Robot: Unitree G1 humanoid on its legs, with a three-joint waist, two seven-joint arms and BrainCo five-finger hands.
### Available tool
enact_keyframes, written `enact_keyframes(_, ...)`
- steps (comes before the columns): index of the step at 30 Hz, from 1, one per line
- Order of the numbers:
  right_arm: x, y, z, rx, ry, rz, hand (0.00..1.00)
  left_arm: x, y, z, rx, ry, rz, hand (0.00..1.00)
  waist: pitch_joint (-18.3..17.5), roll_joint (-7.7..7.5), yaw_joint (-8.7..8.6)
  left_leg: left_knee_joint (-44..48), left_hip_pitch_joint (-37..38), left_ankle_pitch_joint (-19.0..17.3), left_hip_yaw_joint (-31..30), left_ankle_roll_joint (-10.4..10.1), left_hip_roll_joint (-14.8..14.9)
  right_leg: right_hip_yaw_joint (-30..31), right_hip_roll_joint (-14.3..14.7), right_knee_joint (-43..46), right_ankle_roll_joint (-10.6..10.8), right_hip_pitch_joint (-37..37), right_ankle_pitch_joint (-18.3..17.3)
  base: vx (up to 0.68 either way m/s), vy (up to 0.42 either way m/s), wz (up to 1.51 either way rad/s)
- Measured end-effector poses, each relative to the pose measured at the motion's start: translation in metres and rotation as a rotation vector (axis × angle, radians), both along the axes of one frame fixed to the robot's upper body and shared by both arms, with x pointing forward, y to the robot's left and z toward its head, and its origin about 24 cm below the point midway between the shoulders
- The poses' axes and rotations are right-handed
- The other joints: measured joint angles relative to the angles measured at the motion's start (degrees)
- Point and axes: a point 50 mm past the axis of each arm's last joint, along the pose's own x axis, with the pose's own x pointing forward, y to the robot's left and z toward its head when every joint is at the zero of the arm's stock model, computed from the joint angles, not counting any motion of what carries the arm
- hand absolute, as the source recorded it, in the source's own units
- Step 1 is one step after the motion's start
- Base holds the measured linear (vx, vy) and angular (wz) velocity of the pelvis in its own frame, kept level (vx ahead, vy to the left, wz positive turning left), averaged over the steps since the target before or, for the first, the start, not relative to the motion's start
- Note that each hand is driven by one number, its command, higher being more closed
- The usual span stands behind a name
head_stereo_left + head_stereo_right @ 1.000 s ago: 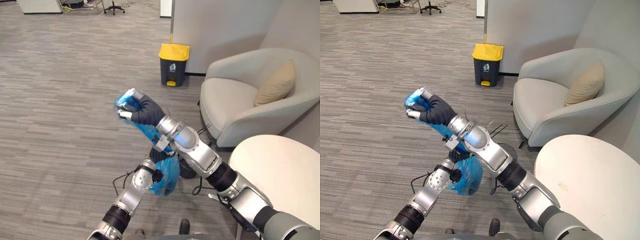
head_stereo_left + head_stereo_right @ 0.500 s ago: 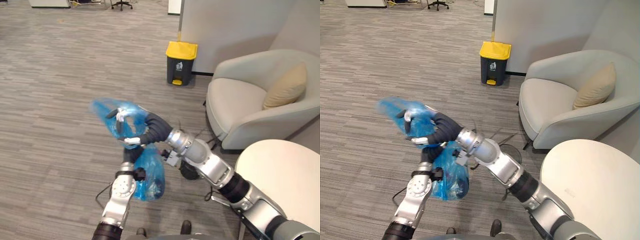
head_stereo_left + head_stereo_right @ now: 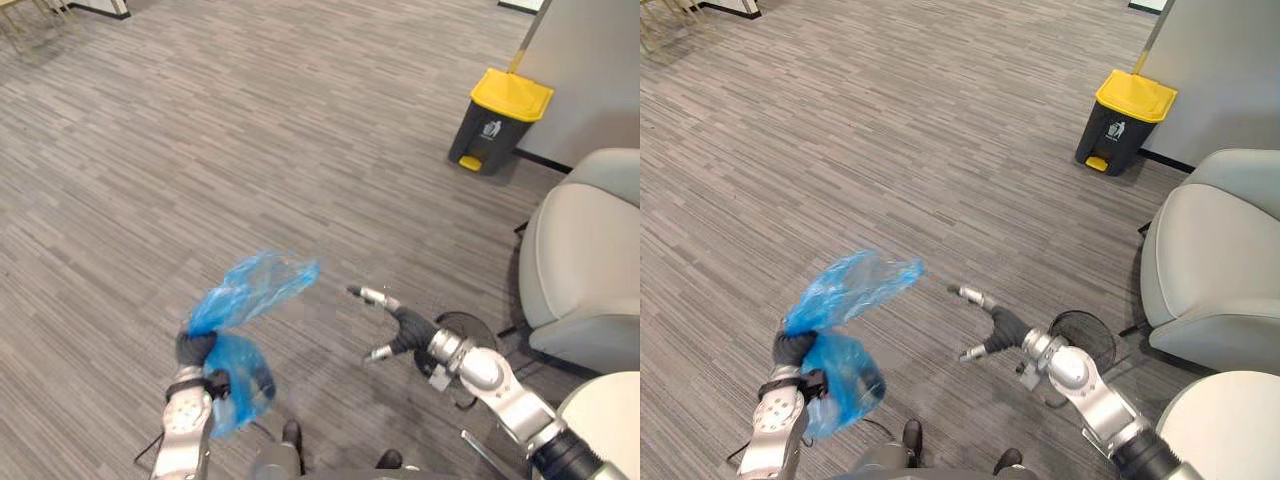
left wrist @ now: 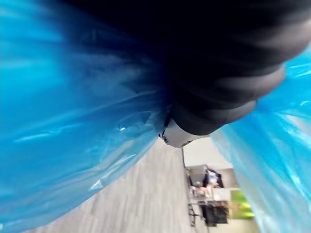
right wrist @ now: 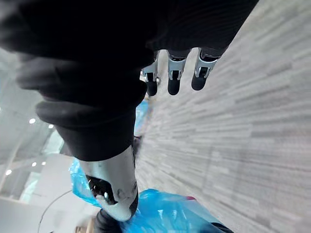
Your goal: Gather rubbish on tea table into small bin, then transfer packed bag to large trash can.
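Blue bag: held off the floor at lower left, loose top flaring up and rightward.
Left hand: curled tight round the bag's neck.
Right hand: apart from the bag, fingers and thumb spread, holding nothing.
Small wire bin: on the floor just behind the right wrist.
Large trash can: yellow lid down, far upper right.

Grey striped floor, bearing: yellow-lidded dark trash can; pale armchair; black wire bin near the armchair.
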Motion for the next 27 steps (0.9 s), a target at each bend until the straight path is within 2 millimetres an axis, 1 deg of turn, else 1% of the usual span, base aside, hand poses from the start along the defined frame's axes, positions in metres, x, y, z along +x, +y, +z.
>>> enact_keyframes(1, -0.004, -0.002, -0.007, -0.005, 0.038, -0.006, 0.00, -0.002, 0.002, -0.003, 0.001, 0.023, -0.005, 1.00, 0.2, -0.24, -0.04, 1.1, -0.3, -0.9, 0.1, 0.2, -0.1, 0.4, -0.9, 2.4, -0.6, -0.8, -1.2, 0.00, 0.151, -0.05)
enact_keyframes(2, -0.011, -0.003, -0.019, -0.017, 0.095, -0.025, 0.00, -0.005, 0.007, -0.006, 0.012, 0.055, -0.016, 1.00, 0.8, -0.76, -0.23, 2.1, -0.2, -1.9, 0.3, 0.7, -0.2, 2.2, -2.2, 7.5, -3.2, -2.8, -2.6, 0.04, 0.107, -0.06)
enact_keyframes(3, -0.017, -0.006, -0.030, -0.028, 0.144, -0.049, 0.00, -0.007, 0.011, -0.008, 0.023, 0.081, -0.027, 1.00, 1.6, -1.22, -0.47, 2.2, 0.4, -2.4, 0.4, 1.6, -0.3, 6.4, -3.7, 16.0, -6.0, -6.8, -1.1, 0.05, 0.122, -0.03)
enact_keyframes(4, -0.019, -0.008, -0.035, -0.033, 0.168, -0.065, 0.00, -0.008, 0.014, -0.008, 0.033, 0.092, -0.030, 1.00, 2.0, -1.20, -0.77, 2.1, 0.8, -2.5, 0.0, 1.7, -0.2, 9.1, -3.9, 20.6, -8.0, -9.1, 0.1, 0.13, 0.101, 0.18)
enact_keyframes(5, -0.025, -0.011, -0.044, -0.047, 0.203, -0.099, 0.00, -0.009, 0.019, -0.008, 0.053, 0.106, -0.031, 1.00, 2.7, -0.58, -1.88, 1.9, 1.9, -2.6, -1.5, 1.9, -0.1, 13.4, -2.8, 25.6, -6.2, -12.9, -2.1, 0.15, 0.062, 0.32)
enact_keyframes(6, -0.026, -0.014, -0.048, -0.054, 0.213, -0.125, 0.00, -0.009, 0.022, -0.008, 0.060, 0.112, -0.031, 1.00, 2.9, -1.02, -2.51, 1.4, 2.6, -2.5, -2.2, 2.1, 0.1, 14.8, -1.3, 25.9, -4.9, -14.2, -4.2, 0.21, -0.009, 0.31)
enact_keyframes(7, -0.021, -0.020, -0.049, -0.065, 0.193, -0.201, 0.00, -0.012, 0.024, -0.011, 0.062, 0.132, -0.025, 1.00, 3.0, -1.50, -3.37, -0.3, 4.2, -2.4, -2.2, 2.2, 0.0, 15.5, 0.9, 23.1, -4.6, -16.1, -5.4, 0.16, -0.039, 0.09)
enact_keyframes(8, -0.018, -0.025, -0.049, -0.057, 0.186, -0.253, 0.00, -0.012, 0.024, -0.012, 0.060, 0.138, -0.024, 1.00, 3.0, -1.44, -3.50, -1.1, 4.9, -2.4, -2.2, 2.2, 0.0, 15.5, 1.9, 21.0, -4.6, -16.7, -5.4, 0.21, -0.055, 0.01)
enact_keyframes(9, -0.013, -0.035, -0.050, -0.050, 0.168, -0.365, 0.00, -0.011, 0.020, -0.014, 0.046, 0.141, -0.030, 1.00, 3.2, -1.15, -3.83, -2.9, 6.2, -2.4, -2.2, 2.2, -0.1, 14.9, 3.8, 15.8, -4.3, -18.1, -4.8, 0.22, -0.061, 0.05)
enact_keyframes(10, -0.011, -0.045, -0.053, -0.055, 0.163, -0.446, 0.00, -0.010, 0.017, -0.016, 0.032, 0.137, -0.027, 1.00, 3.5, -0.78, -4.39, -4.2, 7.3, -2.4, -2.4, 2.1, -0.1, 14.1, 5.2, 10.2, -3.3, -18.4, -3.4, 0.24, -0.068, 0.21)
enact_keyframes(11, -0.012, -0.053, -0.055, -0.062, 0.169, -0.514, 0.00, -0.008, 0.015, -0.016, 0.024, 0.133, -0.027, 1.00, 3.6, -0.63, -4.99, -5.2, 8.2, -2.3, -2.8, 1.5, -0.4, 13.9, 6.4, 4.3, -3.3, -18.4, -1.4, 0.31, -0.097, 0.38)
enact_keyframes(12, -0.015, -0.061, -0.057, -0.076, 0.174, -0.568, 0.00, -0.007, 0.014, -0.016, 0.020, 0.130, -0.029, 1.00, 3.6, -0.75, -5.46, -5.5, 9.0, -2.1, -3.5, 0.1, -0.9, 14.2, 6.8, 1.0, -3.9, -18.3, 0.5, 0.36, -0.144, 0.61)
enact_keyframes(13, -0.019, -0.070, -0.058, -0.104, 0.174, -0.617, 0.00, -0.008, 0.013, -0.017, 0.015, 0.134, -0.033, 1.00, 3.6, -0.80, -6.49, -5.0, 10.2, -3.6, -4.9, -1.1, -1.7, 15.0, 6.8, 0.4, -5.4, -18.1, 3.9, 0.39, -0.175, 0.65)
enact_keyframes(14, -0.022, -0.075, -0.059, -0.117, 0.173, -0.644, 0.00, -0.009, 0.012, -0.018, 0.008, 0.138, -0.042, 1.00, 3.5, -0.75, -7.05, -4.7, 10.9, -4.5, -5.9, -1.6, -1.6, 15.1, 6.7, 1.3, -6.2, -17.6, 6.4, 0.43, -0.210, 0.58)
enact_keyframes(15, -0.030, -0.087, -0.060, -0.142, 0.178, -0.700, 0.00, -0.010, 0.007, -0.021, -0.010, 0.144, -0.055, 1.00, 3.3, 1.59, -7.37, -4.1, 12.1, -6.1, -6.5, -3.0, 0.5, 13.7, 7.9, 4.3, -6.6, -17.4, 5.1, 0.47, -0.199, 0.34)
enact_keyframes(16, -0.032, -0.093, -0.059, -0.165, 0.164, -0.736, 0.00, -0.014, 0.003, -0.023, -0.029, 0.152, -0.063, 1.00, 2.9, 3.77, -7.20, -1.1, 11.1, -6.6, -6.3, -4.0, 2.5, 12.7, 9.4, 5.1, -7.3, -16.9, 2.4, 0.48, -0.191, 0.21)
enact_keyframes(17, -0.032, -0.094, -0.059, -0.173, 0.161, -0.750, 0.00, -0.014, 0.001, -0.024, -0.035, 0.151, -0.068, 1.00, 3.1, 4.31, -7.41, 2.4, 9.7, -6.4, -6.3, -4.3, 3.3, 12.2, 9.9, 4.8, -7.4, -16.1, 1.6, 0.49, -0.205, 0.16)
enact_keyframes(18, -0.033, -0.095, -0.060, -0.174, 0.169, -0.769, 0.00, -0.014, -0.001, -0.025, -0.047, 0.153, -0.080, 1.00, 3.5, 4.80, -7.60, 13.1, 6.2, -5.1, -5.6, -6.6, 5.3, 11.8, 11.6, 3.4, -8.1, -13.1, 1.1, 0.51, -0.225, 0.03)
enact_keyframes(19, -0.035, -0.096, -0.059, -0.170, 0.164, -0.785, 0.00, -0.018, -0.004, -0.027, -0.062, 0.160, -0.086, 1.00, 4.0, 5.28, -7.06, 26.6, 2.1, -2.4, -4.5, -8.9, 8.6, 11.9, 14.1, 1.0, -9.1, -8.1, 0.4, 0.52, -0.216, -0.19)
enact_keyframes(20, -0.036, -0.095, -0.058, -0.169, 0.156, -0.795, 0.00, -0.021, -0.006, -0.028, -0.069, 0.166, -0.090, 1.00, 4.1, 5.22, -6.37, 31.8, 1.0, -2.6, -3.6, -8.6, 10.1, 12.5, 15.2, -0.1, -9.6, -5.9, 0.1, 0.52, -0.181, -0.48)
enact_keyframes(21, -0.034, -0.095, -0.054, -0.157, 0.132, -0.810, 0.00, -0.024, -0.008, -0.029, -0.079, 0.174, -0.101, 1.00, 4.2, 4.65, -5.82, 38.6, -1.7, -3.4, -1.6, -7.1, 12.2, 13.6, 16.4, -2.2, -10.2, -1.8, -0.5, 0.48, -0.155, -0.47)
enact_keyframes(22, -0.032, -0.094, -0.049, -0.144, 0.100, -0.827, 0.00, -0.024, -0.009, -0.029, -0.082, 0.171, -0.104, 1.00, 4.4, 4.19, -5.42, 40.8, -4.4, -4.3, 0.0, -5.5, 13.0, 14.4, 16.7, -3.7, -10.1, 0.6, -1.1, 0.45, -0.141, -0.44)
enact_keyframes(23, -0.029, -0.094, -0.043, -0.133, 0.070, -0.843, 0.00, -0.023, -0.011, -0.028, -0.086, 0.163, -0.109, 1.00, 4.7, 3.64, -5.20, 40.3, -6.7, -5.4, 1.5, -3.9, 13.2, 15.5, 16.7, -4.8, -10.1, 2.2, -1.6, 0.41, -0.082, -0.45)
enact_keyframes(24, -0.028, -0.096, -0.038, -0.127, 0.044, -0.860, 0.00, -0.021, -0.012, -0.026, -0.091, 0.151, -0.124, 1.00, 4.9, 3.22, -4.46, 36.6, -9.8, -6.4, 3.1, -2.2, 12.8, 17.3, 16.6, -6.2, -10.5, 3.9, -2.6, 0.30, -0.014, -0.53)
enact_keyframes(25, -0.027, -0.098, -0.037, -0.129, 0.039, -0.865, 0.00, -0.020, -0.013, -0.024, -0.091, 0.143, -0.127, 1.00, 4.9, 3.17, -4.15, 33.4, -11.0, -6.4, 3.4, -2.2, 12.4, 17.9, 16.6, -6.7, -10.4, 4.7, -2.9, 0.38, 0.040, -0.67)
enact_keyframes(26, -0.029, -0.102, -0.037, -0.133, 0.037, -0.884, 0.00, -0.018, -0.013, -0.021, -0.087, 0.129, -0.135, 1.00, 4.9, 3.15, -3.14, 25.0, -12.7, -6.2, 2.8, -2.3, 10.4, 19.6, 16.3, -7.2, -9.8, 6.0, -3.9, 0.40, 0.114, -0.66)
enact_keyframes(27, -0.029, -0.104, -0.036, -0.135, 0.037, -0.893, 0.00, -0.018, -0.013, -0.020, -0.086, 0.124, -0.137, 1.00, 5.0, 2.95, -2.73, 18.4, -13.5, -5.8, 1.2, -2.6, 8.7, 21.0, 15.7, -7.1, -9.0, 6.9, -5.0, 0.50, 0.191, -0.81)
